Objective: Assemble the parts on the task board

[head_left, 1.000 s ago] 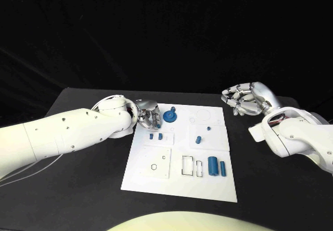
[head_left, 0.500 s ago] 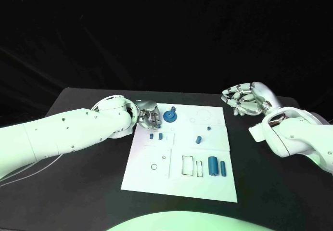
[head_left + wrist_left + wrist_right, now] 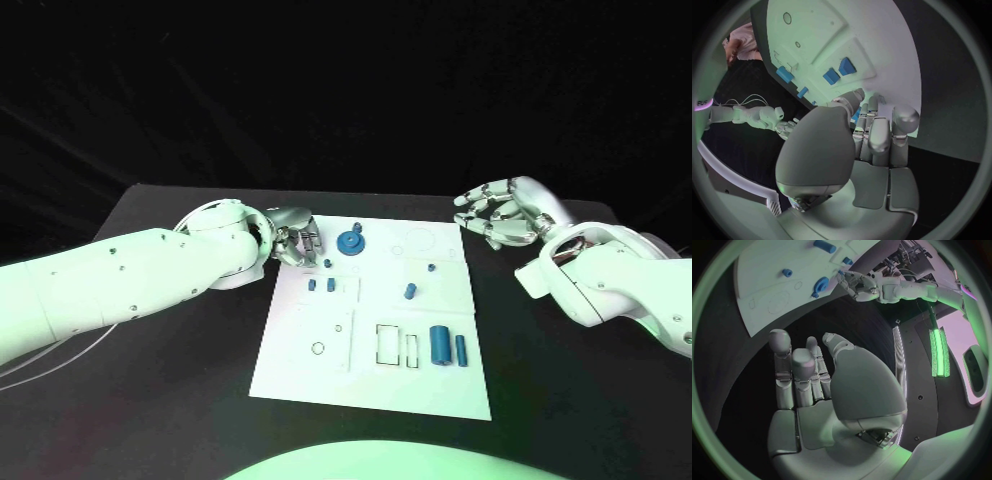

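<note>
The white task board (image 3: 368,330) lies flat in the middle of the black counter (image 3: 159,400), its long side running away from the robot. The left hand (image 3: 293,240) is at the board's far left corner, over its edge, with its fingers (image 3: 307,243) curled close together and pointing down toward the plate; the head view does not show whether anything is between them, and in the left wrist view the fingers (image 3: 879,135) lie side by side and drawn in above the board with no part visibly held, so I cannot tell for certain. Just beside that hand, a round blue gear-like part (image 3: 351,241) sits on the board's far end. A small blue peg (image 3: 433,267) and a short blue piece (image 3: 411,291) stand nearer the right edge, two little blue blocks (image 3: 320,285) rest side by side toward the left edge, and two larger blue cylinders (image 3: 450,348) lie next to rectangular outlines in the near half. The right hand (image 3: 505,212) is held up off the counter, close beside the board's far right corner, its fingers (image 3: 483,215) loosely bent and apart, holding nothing; the right wrist view shows the same fingers (image 3: 795,375) empty, with the board's far end beyond them.
</note>
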{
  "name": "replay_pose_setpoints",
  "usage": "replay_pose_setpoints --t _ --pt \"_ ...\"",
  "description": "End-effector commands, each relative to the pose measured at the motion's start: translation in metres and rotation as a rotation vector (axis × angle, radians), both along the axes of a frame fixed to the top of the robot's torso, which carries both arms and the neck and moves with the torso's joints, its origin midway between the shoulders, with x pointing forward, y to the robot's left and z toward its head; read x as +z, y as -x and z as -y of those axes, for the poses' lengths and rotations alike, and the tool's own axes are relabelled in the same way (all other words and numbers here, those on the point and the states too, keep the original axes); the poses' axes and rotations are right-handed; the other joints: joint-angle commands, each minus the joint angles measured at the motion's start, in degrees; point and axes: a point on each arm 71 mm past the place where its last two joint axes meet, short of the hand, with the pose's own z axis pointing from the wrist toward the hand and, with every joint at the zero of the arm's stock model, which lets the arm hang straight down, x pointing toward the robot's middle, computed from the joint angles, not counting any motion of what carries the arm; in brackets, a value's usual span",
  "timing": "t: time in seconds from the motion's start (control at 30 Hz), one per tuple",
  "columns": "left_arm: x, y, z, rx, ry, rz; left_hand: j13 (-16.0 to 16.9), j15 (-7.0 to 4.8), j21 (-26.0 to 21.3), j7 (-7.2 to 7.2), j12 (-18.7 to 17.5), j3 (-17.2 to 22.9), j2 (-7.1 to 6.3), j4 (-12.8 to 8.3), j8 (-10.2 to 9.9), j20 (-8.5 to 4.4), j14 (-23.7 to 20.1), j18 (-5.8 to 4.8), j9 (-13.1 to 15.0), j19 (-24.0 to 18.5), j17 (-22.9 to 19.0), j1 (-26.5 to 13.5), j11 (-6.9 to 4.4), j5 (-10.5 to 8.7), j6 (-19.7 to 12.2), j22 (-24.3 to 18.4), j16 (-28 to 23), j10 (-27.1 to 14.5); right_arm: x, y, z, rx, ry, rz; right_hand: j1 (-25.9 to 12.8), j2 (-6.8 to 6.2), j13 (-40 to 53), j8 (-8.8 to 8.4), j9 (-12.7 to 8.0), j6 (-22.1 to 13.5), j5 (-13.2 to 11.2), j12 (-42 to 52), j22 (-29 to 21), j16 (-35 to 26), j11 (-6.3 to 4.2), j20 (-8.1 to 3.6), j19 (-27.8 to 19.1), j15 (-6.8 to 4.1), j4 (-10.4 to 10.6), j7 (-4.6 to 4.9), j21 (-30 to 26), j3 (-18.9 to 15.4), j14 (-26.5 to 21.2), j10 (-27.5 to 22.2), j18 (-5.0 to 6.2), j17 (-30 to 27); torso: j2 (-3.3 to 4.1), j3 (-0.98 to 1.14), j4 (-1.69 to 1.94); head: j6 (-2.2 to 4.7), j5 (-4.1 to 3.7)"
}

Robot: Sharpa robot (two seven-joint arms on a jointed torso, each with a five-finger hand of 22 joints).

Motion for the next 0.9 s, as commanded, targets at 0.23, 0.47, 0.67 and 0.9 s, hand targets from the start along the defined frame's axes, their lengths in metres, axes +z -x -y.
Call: replay_pose_setpoints --t 0.23,0.47,0.67,0.9 --pt "0.018 -0.001 -0.023 0.181 0.439 0.004 -0.05 0.15 -3.98 0.47 0.04 2.01 0.39 -0.52 1.08 0.15 -3.84 0.79 0.08 -3.17 -9.47 -0.25 0.21 0.19 2.66 -5.33 -5.26 -0.63 -0.02 0.009 -0.019 0.231 0.503 -0.018 2.07 -1.13 -11.01 -1.87 -0.78 5.05 -3.12 -12.53 8.39 7.22 0.02 -0.08 3.93 0.03 -3.49 -0.83 10.84 4.72 1.69 3.17 -1.9 6.72 -0.22 -0.08 0.23 0.32 -1.69" --pt "0.023 0.002 -0.038 0.341 0.76 -0.063 0.61 -0.39 -6.07 -0.09 1.65 1.52 0.44 -0.85 2.17 -0.19 -4.51 1.24 0.21 -3.93 -12.95 -1.34 -0.34 0.06 4.31 -7.83 -7.8 0.79 -0.025 0.012 -0.031 0.256 0.701 0.066 0.63 -1.83 -14.52 -3.34 -1.26 7.0 -3.63 -15.62 12.36 10.79 -0.31 -0.29 5.77 -0.27 -4.14 -1.35 15.98 5.39 2.34 5.9 -2.81 10.25 -0.2 -0.07 0.11 0.54 -1.95" --pt "0.028 0.01 -0.036 0.386 0.992 -0.14 0.82 -0.36 -8.01 -0.09 2.09 0.78 0.64 -0.86 2.31 -0.29 -5.55 1.62 0.13 -5.0 -15.82 -2.17 -0.39 -0.02 4.29 -10.19 -9.72 0.65 -0.029 0.01 -0.041 0.241 0.788 0.112 -0.29 -2.53 -15.83 -4.34 -1.6 6.85 -3.89 -17.05 13.93 12.42 0.08 -0.14 6.6 0.01 -4.08 -0.97 18.05 5.43 2.61 5.75 -3.21 11.77 -0.13 -0.18 0.26 0.75 -2.43" --pt "0.031 0.018 -0.03 0.376 1.082 -0.189 0.93 -0.37 -8.01 -0.1 2.33 0.68 1.17 -1.27 2.38 -0.28 -6.25 1.52 0.08 -4.88 -17.21 -1.96 -0.42 0.03 4.25 -9.97 -10.68 0.54 -0.031 0.007 -0.05 0.23 0.816 0.143 -0.61 -2.74 -17.11 -5.35 -1.92 6.83 -5.56 -18.19 15.6 13.5 0.5 0.18 7.4 0.36 -4.16 -0.47 20.21 6.4 2.6 5.9 -3.59 12.63 -0.01 -0.1 0.21 0.79 -2.41"
